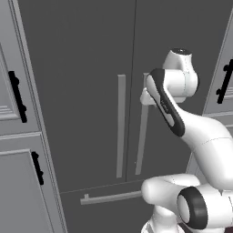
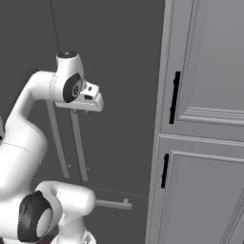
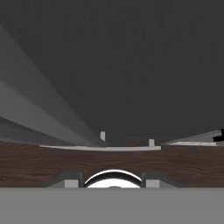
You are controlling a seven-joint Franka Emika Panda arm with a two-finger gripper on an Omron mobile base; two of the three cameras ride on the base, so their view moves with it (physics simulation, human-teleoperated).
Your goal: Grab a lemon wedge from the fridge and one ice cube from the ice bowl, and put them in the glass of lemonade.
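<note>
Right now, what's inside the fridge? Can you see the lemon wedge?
No. Both doors of the fridge are shut, so everything inside is covered. Visible are its two bar handles, the drawer handle below, and the tool at the right handle.

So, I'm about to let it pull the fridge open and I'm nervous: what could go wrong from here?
The fridge doors are shut, and the gripper sits at the top of the right door's handle. The jaws' state is unclear, so a loose grasp might slip off. The left door's handle runs close alongside and could get bumped.
</note>
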